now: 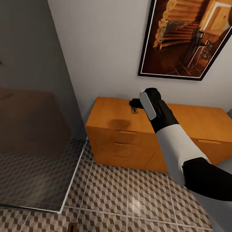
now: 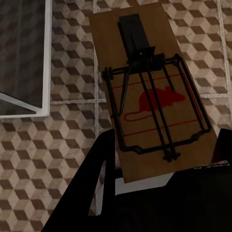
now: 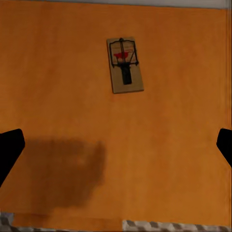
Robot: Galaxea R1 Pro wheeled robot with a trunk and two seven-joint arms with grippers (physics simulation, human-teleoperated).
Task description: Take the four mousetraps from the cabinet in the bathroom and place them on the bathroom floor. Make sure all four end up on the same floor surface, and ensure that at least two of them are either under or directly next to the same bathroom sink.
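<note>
So the trap (image 3: 124, 65) I'm going for lies flat on the cabinet (image 1: 111, 115) top, toward the back edge near the wall, with bare orange wood all around it. In the right wrist view it's a little brown board with a dark wire frame and a red mouse print, sitting clear of both fingertips. From the head view I can just make it out as a small dark speck (image 1: 134, 110) tucked right under the right gripper (image 1: 136, 104).

That right gripper is spread wide, its two black fingertips (image 3: 9, 150) sit at opposite edges of the wrist picture, nothing between them but cabinet top. It hangs over the top without touching the trap, and its shadow falls on the wood nearer the front edge.

Left gripper (image 2: 159, 179) has a second trap (image 2: 150, 92) clamped at one short end, with the rest of the board sticking out past the black fingers. The red mouse and the wire bar are easy to see, and behind it is the cube-patterned floor (image 2: 29, 159).

Further out: the cabinet has slim drawer handles on its front and stands against a pale wall under a framed picture (image 1: 190, 35). A glass panel (image 1: 31, 125) with a white frame stands beside the cabinet's end.
</note>
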